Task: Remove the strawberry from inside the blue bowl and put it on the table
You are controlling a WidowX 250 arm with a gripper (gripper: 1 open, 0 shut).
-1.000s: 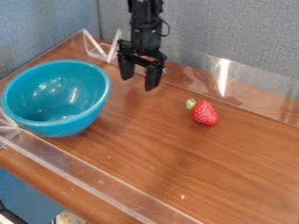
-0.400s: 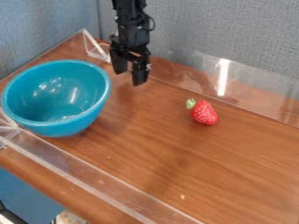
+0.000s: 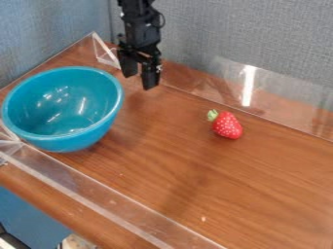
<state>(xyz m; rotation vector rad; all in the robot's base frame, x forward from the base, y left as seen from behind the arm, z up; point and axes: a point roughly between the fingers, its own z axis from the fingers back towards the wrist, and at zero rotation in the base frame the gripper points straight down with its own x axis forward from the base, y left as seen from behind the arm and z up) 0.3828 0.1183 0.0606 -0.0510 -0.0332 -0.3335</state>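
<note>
The strawberry, small and red with a green cap, lies on the table at the right of centre. The blue bowl stands at the left, with nothing showing inside it. My gripper hangs at the back of the table, just right of the bowl's far rim and well left of the strawberry. Its black fingers are apart and hold nothing.
Low clear acrylic walls run along the table's back and front edges. A grey-blue wall stands behind the table.
My gripper has moved left and back, away from the strawberry and toward the bowl's far rim. The strawberry and bowl have not moved.
</note>
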